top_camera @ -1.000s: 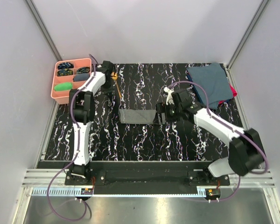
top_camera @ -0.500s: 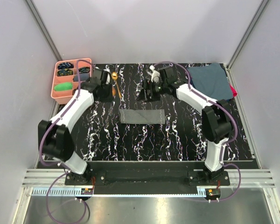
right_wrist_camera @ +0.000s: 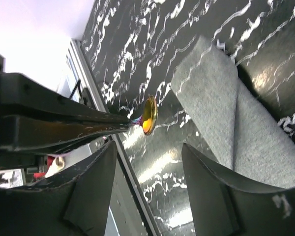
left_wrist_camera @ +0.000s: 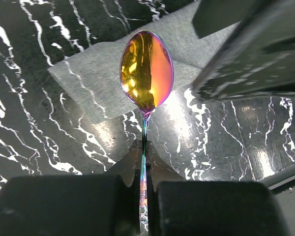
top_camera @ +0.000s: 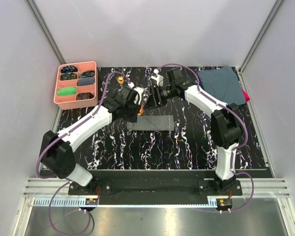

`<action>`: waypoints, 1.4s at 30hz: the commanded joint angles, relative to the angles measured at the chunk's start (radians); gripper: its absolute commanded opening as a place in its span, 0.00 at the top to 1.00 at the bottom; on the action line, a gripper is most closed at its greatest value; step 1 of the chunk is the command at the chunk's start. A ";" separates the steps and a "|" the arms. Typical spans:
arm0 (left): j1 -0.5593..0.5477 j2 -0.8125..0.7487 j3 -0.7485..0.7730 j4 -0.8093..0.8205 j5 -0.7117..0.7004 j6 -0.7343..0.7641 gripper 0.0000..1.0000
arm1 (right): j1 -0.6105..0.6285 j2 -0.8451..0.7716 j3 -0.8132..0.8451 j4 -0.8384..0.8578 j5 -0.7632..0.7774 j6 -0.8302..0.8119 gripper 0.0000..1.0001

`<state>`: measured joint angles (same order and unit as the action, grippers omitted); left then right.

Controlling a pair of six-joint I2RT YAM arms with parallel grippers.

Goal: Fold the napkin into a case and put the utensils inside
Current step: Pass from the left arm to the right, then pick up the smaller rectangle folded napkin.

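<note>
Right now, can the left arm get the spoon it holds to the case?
Probably yes: the left jaws are shut on the spoon, whose bowl hangs over the case corner; the right jaws stand close beside it, not between.

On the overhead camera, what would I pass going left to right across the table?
Pink tray, gold utensil on the table, folded grey napkin case, dark blue-teal cloths. The left hand, holding the second utensil, and the right hand overlap the case, so they're left out.
</note>
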<state>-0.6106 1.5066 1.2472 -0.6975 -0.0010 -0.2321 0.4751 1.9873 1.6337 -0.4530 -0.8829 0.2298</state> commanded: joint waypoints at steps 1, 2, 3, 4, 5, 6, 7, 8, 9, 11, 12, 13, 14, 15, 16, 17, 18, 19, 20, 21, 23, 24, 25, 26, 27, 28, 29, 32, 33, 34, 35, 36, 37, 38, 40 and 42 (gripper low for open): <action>-0.031 -0.033 -0.011 0.039 -0.016 0.025 1.00 | 0.003 -0.001 -0.002 -0.016 -0.053 -0.052 0.38; -0.035 -0.029 -0.011 0.039 -0.010 0.025 1.00 | 0.002 0.005 0.000 -0.016 -0.054 -0.052 0.41; -0.046 -0.028 -0.009 0.039 -0.011 0.025 1.00 | 0.003 0.014 0.002 -0.018 -0.051 -0.050 0.41; -0.052 -0.026 -0.006 0.041 -0.014 0.028 1.00 | 0.005 0.019 0.006 -0.016 -0.048 -0.047 0.42; -0.058 -0.023 -0.005 0.039 -0.016 0.028 1.00 | 0.005 0.024 0.008 -0.016 -0.054 -0.050 0.43; -0.066 -0.023 0.000 0.039 -0.017 0.030 1.00 | 0.005 0.031 0.011 -0.018 -0.059 -0.049 0.46; -0.069 -0.019 0.001 0.039 -0.017 0.031 1.00 | 0.008 0.034 0.011 -0.019 -0.065 -0.050 0.47; -0.071 -0.014 0.006 0.041 -0.017 0.036 1.00 | 0.008 0.038 0.011 -0.021 -0.067 -0.050 0.48; -0.075 -0.013 0.011 0.041 -0.016 0.037 1.00 | 0.010 0.042 0.008 -0.021 -0.068 -0.053 0.49; -0.078 -0.006 0.018 0.039 -0.010 0.042 1.00 | 0.013 0.045 0.000 -0.018 -0.070 -0.055 0.50; -0.083 -0.005 0.024 0.041 -0.011 0.045 1.00 | 0.011 0.047 -0.005 -0.018 -0.068 -0.055 0.51; -0.084 -0.005 0.026 0.039 -0.011 0.051 1.00 | 0.011 0.047 -0.006 -0.018 -0.056 -0.053 0.60; -0.084 -0.002 0.027 0.039 -0.010 0.056 1.00 | 0.011 0.045 -0.008 -0.016 -0.041 -0.046 0.68; -0.084 -0.002 0.034 0.041 -0.005 0.056 1.00 | 0.010 0.036 -0.020 -0.013 -0.013 -0.035 0.76; -0.084 0.000 0.038 0.039 -0.005 0.051 0.99 | 0.008 0.025 -0.031 0.011 0.043 -0.018 0.93; -0.081 0.001 0.044 0.039 -0.005 0.040 0.96 | 0.005 0.016 -0.046 0.023 0.071 0.024 1.00; -0.069 0.000 0.047 0.042 -0.005 0.024 0.92 | 0.005 -0.031 -0.117 0.057 0.146 0.067 1.00; -0.058 -0.002 0.043 0.067 -0.005 -0.019 0.79 | 0.002 -0.066 -0.170 0.168 0.177 0.110 1.00; -0.046 -0.011 0.037 0.082 0.018 -0.045 0.71 | 0.000 -0.103 -0.222 0.216 0.218 0.182 1.00; -0.020 -0.017 0.022 0.104 0.010 -0.074 0.62 | -0.003 -0.187 -0.332 0.268 0.314 0.219 1.00; 0.008 -0.034 -0.005 0.156 -0.020 -0.176 0.54 | -0.012 -0.299 -0.437 0.403 0.395 0.314 1.00; 0.038 -0.037 -0.017 0.199 -0.025 -0.249 0.54 | -0.030 -0.333 -0.519 0.443 0.473 0.334 1.00; 0.052 -0.040 -0.032 0.223 -0.024 -0.281 0.54 | -0.038 -0.363 -0.552 0.444 0.502 0.350 1.00; 0.076 -0.039 -0.058 0.246 -0.018 -0.308 0.56 | -0.049 -0.408 -0.583 0.482 0.525 0.365 1.00; 0.086 -0.031 -0.064 0.278 -0.016 -0.347 0.57 | -0.070 -0.432 -0.631 0.485 0.586 0.373 1.00; 0.097 -0.019 -0.069 0.288 -0.014 -0.361 0.61 | -0.085 -0.450 -0.655 0.485 0.616 0.382 1.00; 0.118 0.012 -0.069 0.294 -0.007 -0.374 0.69 | -0.098 -0.478 -0.673 0.484 0.634 0.388 1.00; 0.156 0.076 -0.074 0.316 -0.005 -0.407 0.83 | -0.144 -0.504 -0.727 0.493 0.699 0.373 1.00; 0.164 0.087 -0.078 0.334 -0.004 -0.414 0.89 | -0.147 -0.501 -0.730 0.494 0.731 0.356 1.00; 0.170 0.099 -0.083 0.348 -0.004 -0.414 0.91 | -0.147 -0.502 -0.735 0.499 0.751 0.342 1.00; 0.178 0.127 -0.081 0.351 -0.005 -0.414 0.92 | -0.147 -0.498 -0.739 0.514 0.760 0.321 1.00; 0.181 0.142 -0.078 0.355 -0.005 -0.414 0.93 | -0.147 -0.498 -0.745 0.530 0.777 0.315 1.00; 0.184 0.164 -0.075 0.358 -0.002 -0.414 0.93 | -0.147 -0.499 -0.752 0.546 0.788 0.318 1.00; 0.186 0.173 -0.075 0.363 0.021 -0.414 0.94 | -0.145 -0.501 -0.761 0.571 0.789 0.325 1.00; 0.186 0.194 -0.078 0.378 0.024 -0.414 0.94 | -0.147 -0.492 -0.762 0.589 0.799 0.330 1.00; 0.189 0.208 -0.078 0.380 0.013 -0.409 0.94 | -0.147 -0.469 -0.755 0.596 0.800 0.335 1.00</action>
<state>-0.4255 1.6993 1.1713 -0.3874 0.0055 -0.6292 0.3225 1.5043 0.8696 0.0410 -0.1444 0.5705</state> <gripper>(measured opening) 0.064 0.012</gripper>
